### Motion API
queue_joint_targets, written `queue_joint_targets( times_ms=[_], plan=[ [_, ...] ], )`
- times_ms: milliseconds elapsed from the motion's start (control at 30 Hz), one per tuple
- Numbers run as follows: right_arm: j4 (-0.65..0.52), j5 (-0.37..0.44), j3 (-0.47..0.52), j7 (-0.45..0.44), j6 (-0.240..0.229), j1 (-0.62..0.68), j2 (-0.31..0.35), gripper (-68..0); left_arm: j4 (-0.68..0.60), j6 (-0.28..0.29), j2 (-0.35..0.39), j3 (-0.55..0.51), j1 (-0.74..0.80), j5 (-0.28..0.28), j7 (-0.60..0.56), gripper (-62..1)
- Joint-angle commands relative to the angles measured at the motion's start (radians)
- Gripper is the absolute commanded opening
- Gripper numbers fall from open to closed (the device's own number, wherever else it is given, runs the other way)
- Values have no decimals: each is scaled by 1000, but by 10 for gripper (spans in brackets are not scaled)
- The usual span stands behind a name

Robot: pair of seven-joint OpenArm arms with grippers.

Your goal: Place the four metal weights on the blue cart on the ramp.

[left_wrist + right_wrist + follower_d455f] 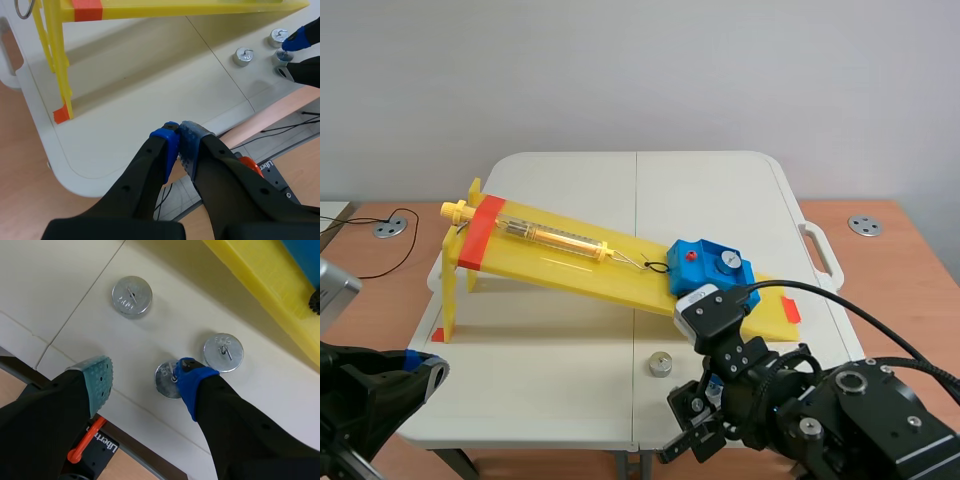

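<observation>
The blue cart [710, 266] sits low on the yellow ramp [570, 255], carrying one metal weight [727, 260]. Three more weights lie on the white table beside the ramp's low end. In the right wrist view, one weight [132, 296] lies ahead of the gripper and another [223, 352] close to the ramp. The third [165, 381] is partly under one fingertip. My right gripper [142, 380] is open just over that third weight. My left gripper [179, 145] is shut on nothing above the table's near left corner, far from the weights [244, 56].
A spring scale [545, 235] lies along the ramp, hooked to the cart by a cord. The ramp's raised end stands on yellow legs [57, 60] at the left. The table's front edge [540, 440] is close under both arms.
</observation>
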State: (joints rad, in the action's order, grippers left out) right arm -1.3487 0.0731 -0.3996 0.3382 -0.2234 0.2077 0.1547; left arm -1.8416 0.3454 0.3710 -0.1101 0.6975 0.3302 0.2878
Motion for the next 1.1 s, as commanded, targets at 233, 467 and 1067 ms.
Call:
queue_joint_targets(
  times_ms=[233,467,1067],
  plan=[
    [11,16,12,-126,45,-105,-33,-506,-82,36,-8,-14,-19,44,-80,-582],
    [11,16,13,-82,48,-105,-28,-669,-82,36,-8,-14,-19,44,-80,-582],
    [-446,224,175,48,17,105,122,-669,-82,36,-7,-14,-19,44,-80,-582]
  ],
)
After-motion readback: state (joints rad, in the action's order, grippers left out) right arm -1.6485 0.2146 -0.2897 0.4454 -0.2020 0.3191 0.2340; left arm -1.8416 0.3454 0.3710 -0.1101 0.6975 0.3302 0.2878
